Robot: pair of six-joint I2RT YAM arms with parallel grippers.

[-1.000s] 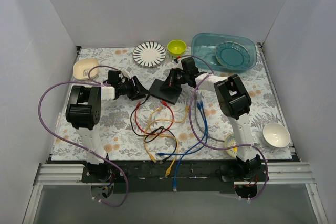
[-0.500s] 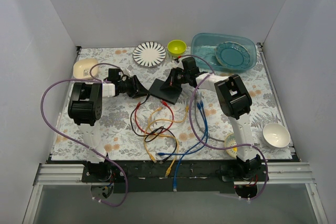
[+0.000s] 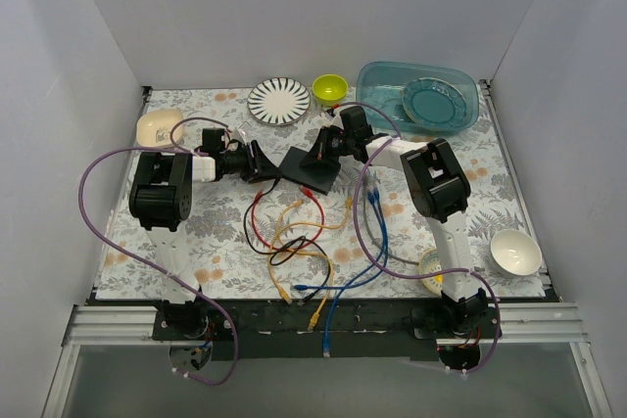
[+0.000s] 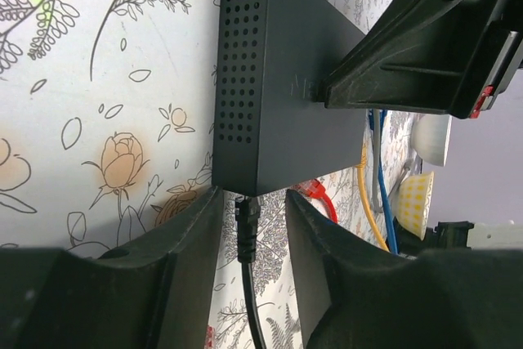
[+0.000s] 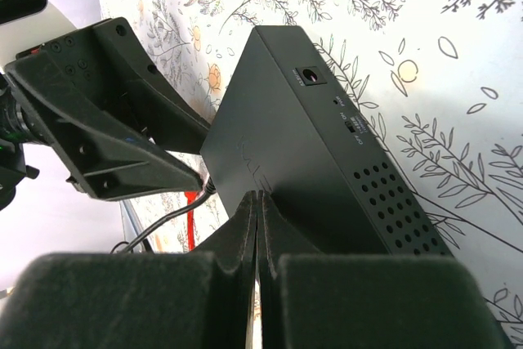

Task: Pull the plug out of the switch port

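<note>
**Switch** (image 3: pixel 312 168): flat black box, mid-counter (image 3: pixel 495 208), lying between the two grippers.

**Plug** (image 4: pixel 247 226): black, seated in a port at the end of the switch's socket edge. Its cable trails straight away from the box.

**Left gripper** (image 4: pixel 253 196): open, one finger on each side of the plug, with a gap showing on both sides.

**Right gripper** (image 5: pixel 257 199): fingers closed together on nothing, tips resting on the switch's top face.

**Relation:** the left arm is nearer the plug. The plug's long axis runs across the left gripper's approach, but the pull probably runs straight back from the socket edge.
</note>
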